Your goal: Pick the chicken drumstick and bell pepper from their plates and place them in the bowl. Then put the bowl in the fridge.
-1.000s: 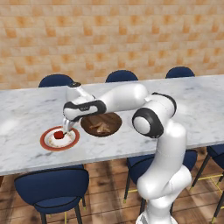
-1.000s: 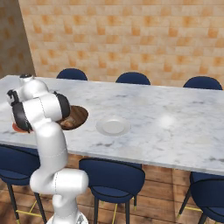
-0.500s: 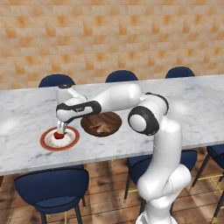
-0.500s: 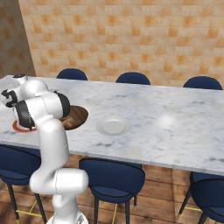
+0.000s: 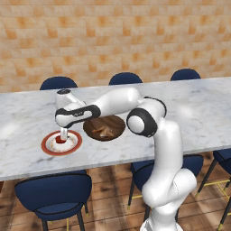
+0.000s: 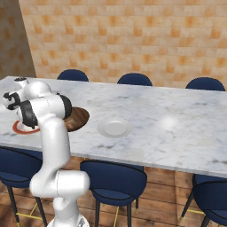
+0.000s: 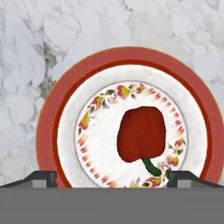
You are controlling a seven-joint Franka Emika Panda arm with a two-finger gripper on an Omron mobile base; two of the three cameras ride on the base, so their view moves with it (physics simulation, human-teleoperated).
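My tool, fingers spread, has dropped over the bell pepper on the red-rimmed plate; grasp comes next.

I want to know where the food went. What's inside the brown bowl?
The bowl holds a tan piece, likely the chicken drumstick. The arm hides the bowl's back part.

Arm lower, over bell pepper

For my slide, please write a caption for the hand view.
Open hand above the red bell pepper on the red-rimmed plate.
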